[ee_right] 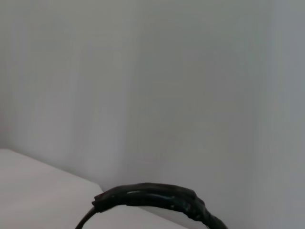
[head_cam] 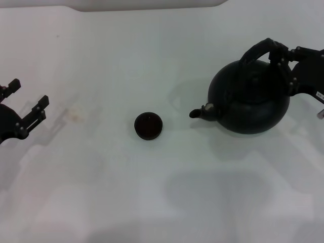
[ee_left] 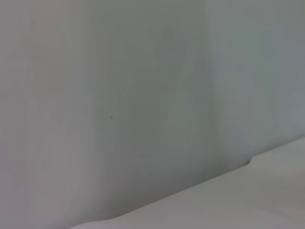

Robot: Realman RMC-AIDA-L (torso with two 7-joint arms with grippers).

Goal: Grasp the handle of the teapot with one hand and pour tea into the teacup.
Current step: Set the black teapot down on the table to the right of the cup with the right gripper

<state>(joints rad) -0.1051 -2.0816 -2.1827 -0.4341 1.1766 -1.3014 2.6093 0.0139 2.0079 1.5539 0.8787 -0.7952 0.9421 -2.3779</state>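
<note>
**Right gripper at the bail, spout already aimed at the cup**

The teapot (head_cam: 250,101) sits at about 3 o'clock on the white table (head_cam: 152,192), its short spout (head_cam: 200,112) pointing toward 9 o'clock, straight at the teacup (head_cam: 148,125) near the centre. That alignment suits a pour: tipping the pot spout-down should send tea toward the cup, though pot and cup stand apart, so I judge the pot must first be carried closer.

The right gripper (head_cam: 280,59) is at the handle (head_cam: 258,50), reaching in from 3 o'clock at the arch's top right. Its fingers appear to bracket the bail, but whether they are clamped on it or only around it I cannot tell. The right wrist view shows just the arch of the handle (ee_right: 152,196) against a pale background.

The left gripper (head_cam: 29,100) waits at 9 o'clock, well apart from the cup, fingers spread, holding nothing.

Nothing lies between spout and cup; a faint stain (head_cam: 76,115) marks the table at 9 o'clock of the cup, out of the way.
</note>
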